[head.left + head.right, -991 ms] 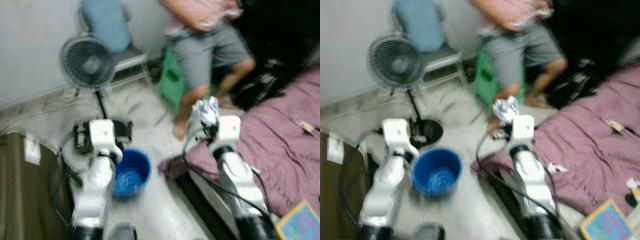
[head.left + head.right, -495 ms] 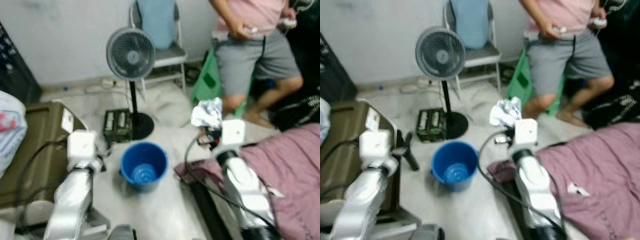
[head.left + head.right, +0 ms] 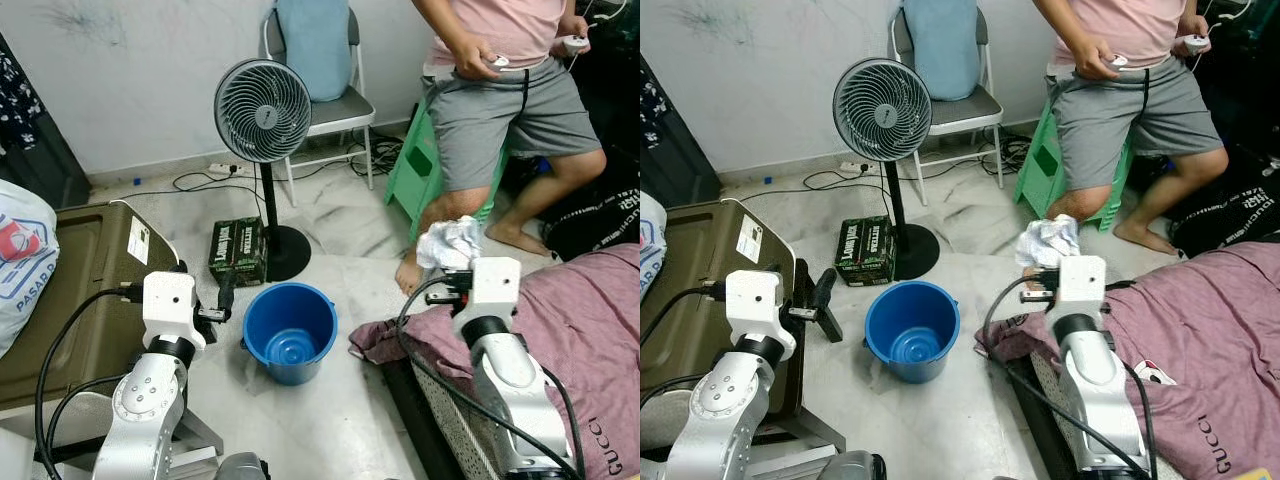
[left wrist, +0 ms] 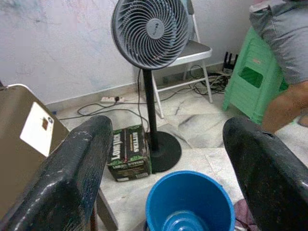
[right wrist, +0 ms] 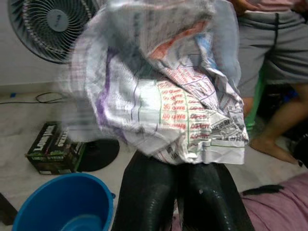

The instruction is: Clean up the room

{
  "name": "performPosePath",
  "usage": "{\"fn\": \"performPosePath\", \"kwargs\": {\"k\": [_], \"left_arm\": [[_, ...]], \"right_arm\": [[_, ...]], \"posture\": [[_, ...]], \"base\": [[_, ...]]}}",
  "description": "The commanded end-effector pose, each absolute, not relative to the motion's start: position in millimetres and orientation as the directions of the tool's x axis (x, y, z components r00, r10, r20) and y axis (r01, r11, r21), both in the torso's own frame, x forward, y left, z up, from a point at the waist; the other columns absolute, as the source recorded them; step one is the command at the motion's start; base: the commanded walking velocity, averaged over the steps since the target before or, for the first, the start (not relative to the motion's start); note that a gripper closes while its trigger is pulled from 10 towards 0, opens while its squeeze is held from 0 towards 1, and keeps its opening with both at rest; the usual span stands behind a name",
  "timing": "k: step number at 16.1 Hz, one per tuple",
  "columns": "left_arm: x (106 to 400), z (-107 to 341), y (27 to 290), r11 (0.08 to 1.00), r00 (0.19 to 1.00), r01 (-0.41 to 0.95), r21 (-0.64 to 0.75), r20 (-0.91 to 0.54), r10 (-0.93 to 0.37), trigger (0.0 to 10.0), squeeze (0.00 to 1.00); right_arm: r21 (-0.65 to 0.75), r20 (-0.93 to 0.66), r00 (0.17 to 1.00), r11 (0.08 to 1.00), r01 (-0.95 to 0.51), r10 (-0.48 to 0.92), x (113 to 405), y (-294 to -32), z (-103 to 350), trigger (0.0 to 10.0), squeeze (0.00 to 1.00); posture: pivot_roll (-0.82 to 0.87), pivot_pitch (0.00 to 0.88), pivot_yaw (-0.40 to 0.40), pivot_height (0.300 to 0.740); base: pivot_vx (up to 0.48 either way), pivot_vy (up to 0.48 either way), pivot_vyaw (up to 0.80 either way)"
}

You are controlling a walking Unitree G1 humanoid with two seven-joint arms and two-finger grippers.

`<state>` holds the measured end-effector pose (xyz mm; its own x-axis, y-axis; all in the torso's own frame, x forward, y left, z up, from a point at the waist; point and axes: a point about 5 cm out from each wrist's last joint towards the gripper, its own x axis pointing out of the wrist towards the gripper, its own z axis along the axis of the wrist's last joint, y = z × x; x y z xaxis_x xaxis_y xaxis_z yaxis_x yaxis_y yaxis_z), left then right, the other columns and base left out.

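The right gripper (image 5: 175, 175) is clenching a crumpled printed paper wad (image 5: 159, 82) up to the right of the round blue plastic bucket (image 3: 289, 329). It is best releasing only once directly over it. The left gripper (image 4: 168, 159) is hanging spread beside the bucket.

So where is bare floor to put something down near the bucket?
Bare floor lies in front of the bucket, and between fan base and green stool. It is crowded between the box and the trunk.
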<state>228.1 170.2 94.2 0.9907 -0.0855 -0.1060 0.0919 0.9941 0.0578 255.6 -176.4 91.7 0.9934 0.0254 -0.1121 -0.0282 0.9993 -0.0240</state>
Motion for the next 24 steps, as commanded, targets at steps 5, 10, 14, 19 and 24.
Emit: {"fn": "performPosePath", "kwargs": {"k": [5, 10, 14, 19, 24], "left_arm": [[229.6, 102.6, 164.3, 0.988, 0.985, 0.153, 0.022, -0.080, -0.150, 10.0, 0.00], [232.3, 102.9, 161.8, 0.987, 0.984, 0.163, 0.011, -0.081, -0.161, 10.0, 0.00], [234.2, 102.5, 160.0, 0.986, 0.983, 0.167, 0.004, -0.083, -0.166, 10.0, 0.00], [236.3, 102.0, 160.4, 0.987, 0.983, 0.159, 0.000, -0.089, -0.158, 10.0, 0.00], [237.8, 102.0, 160.1, 0.991, 0.987, 0.135, 0.014, -0.088, -0.133, 10.0, 0.00]], "right_arm": [[0.034, -0.092, 0.994, 0.998, -0.057, 0.060, 256.4, -171.0, 97.8, 10.0, 0.00], [0.027, -0.088, 0.993, 0.997, -0.078, 0.080, 258.1, -169.9, 99.8, 10.0, 0.00], [0.049, -0.088, 0.992, 0.995, -0.086, 0.090, 260.6, -168.0, 100.0, 10.0, 0.00], [0.018, -0.082, 0.991, 0.995, -0.103, 0.104, 263.2, -164.7, 100.9, 10.0, 0.00], [0.018, -0.066, 0.991, 0.993, -0.112, 0.113, 264.0, -163.1, 102.7, 10.0, 0.00]], "posture": [[0.00, 0.007, -0.010, 0.740], [0.00, 0.000, -0.014, 0.740], [0.00, 0.000, -0.014, 0.740], [0.00, 0.003, -0.014, 0.740], [0.00, 0.005, -0.014, 0.740]], "base": [[0.124, 0.000, 0.00], [0.316, 0.000, 0.00], [0.317, 0.000, 0.00], [0.310, 0.000, 0.00], [0.242, 0.000, 0.00]]}}
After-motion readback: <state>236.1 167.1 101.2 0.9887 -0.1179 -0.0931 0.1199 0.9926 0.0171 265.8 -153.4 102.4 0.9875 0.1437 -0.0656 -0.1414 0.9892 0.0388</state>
